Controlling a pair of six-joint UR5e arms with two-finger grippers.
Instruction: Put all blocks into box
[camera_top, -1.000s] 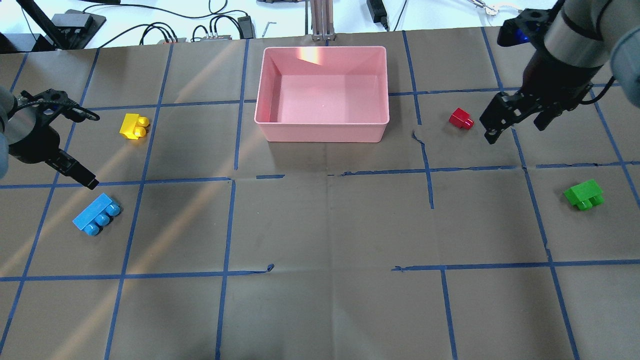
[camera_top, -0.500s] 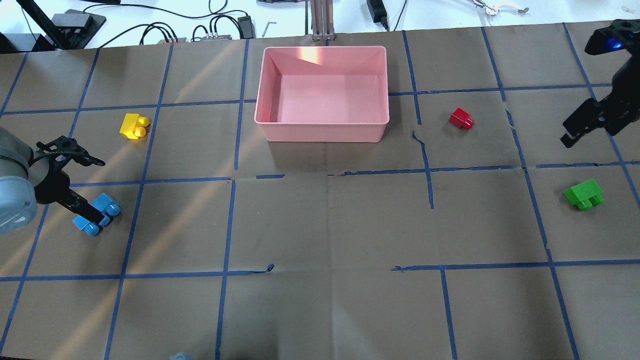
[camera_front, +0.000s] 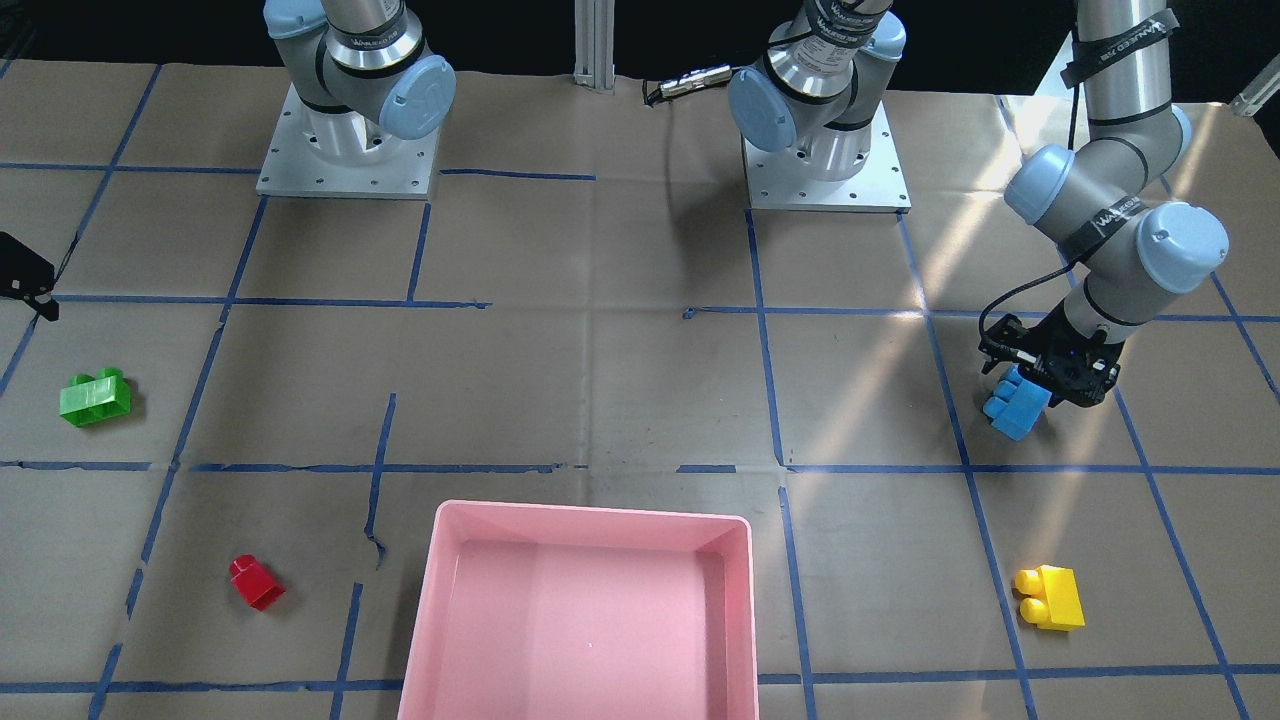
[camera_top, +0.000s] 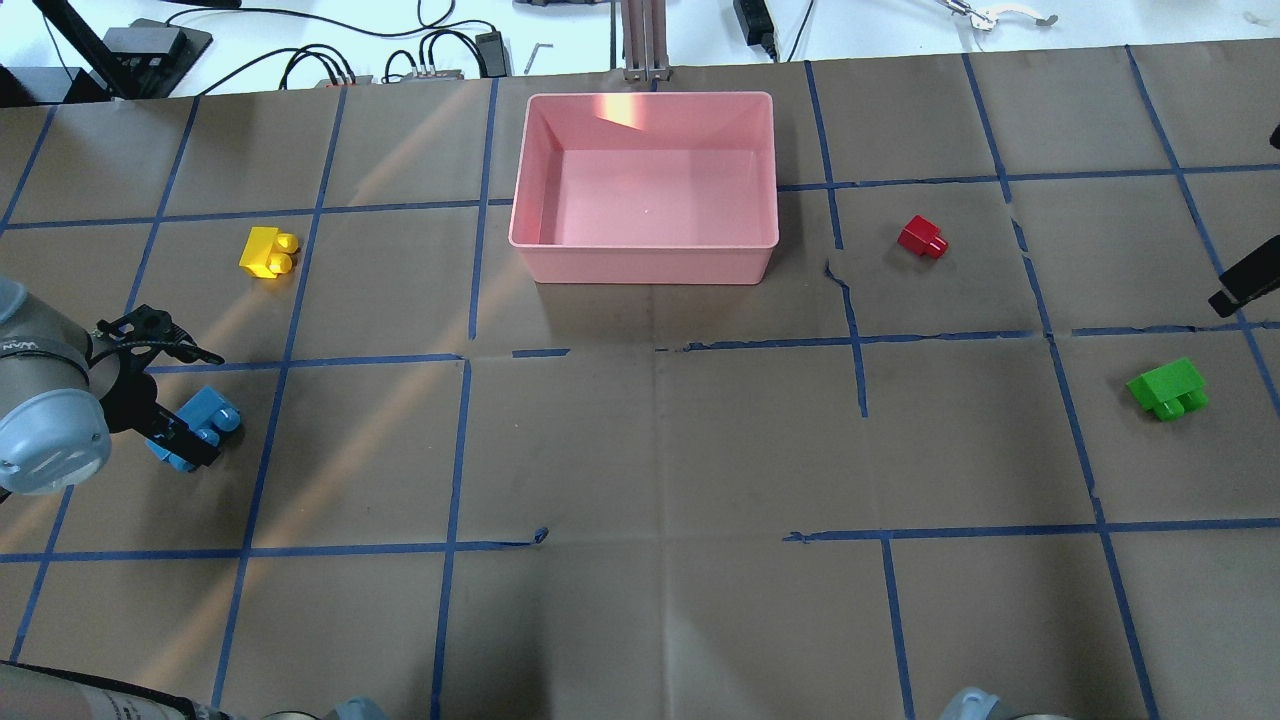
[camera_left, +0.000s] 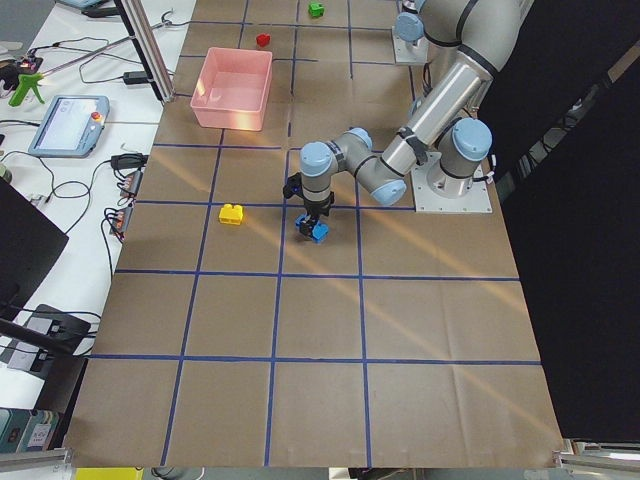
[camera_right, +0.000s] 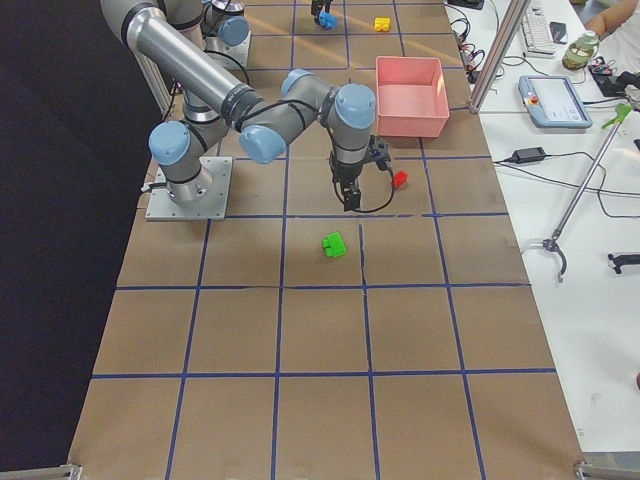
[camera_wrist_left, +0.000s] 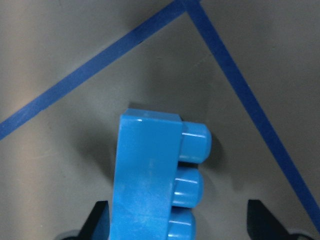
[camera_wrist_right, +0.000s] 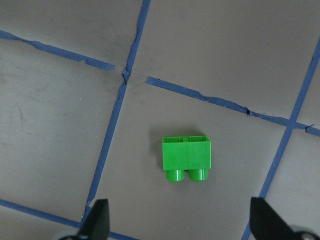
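Blue block (camera_wrist_left: 150, 175) lying on side on table (camera_top: 640, 450), studs sideways, well apart from box (camera_top: 640, 262). Am straddling it with left pincer (camera_wrist_left: 179, 221), fingers apart, lining up flat faces for pinching. Right pincer (camera_wrist_right: 177, 220) hovering spread over green block (camera_wrist_right: 186, 155), readying next pick.

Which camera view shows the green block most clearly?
The right wrist-mounted view: the green block lies centred and large, both studs visible, nothing covering it. The overhead and front-facing views show it small near an edge; the two side views show it smaller, in exterior left only a speck.
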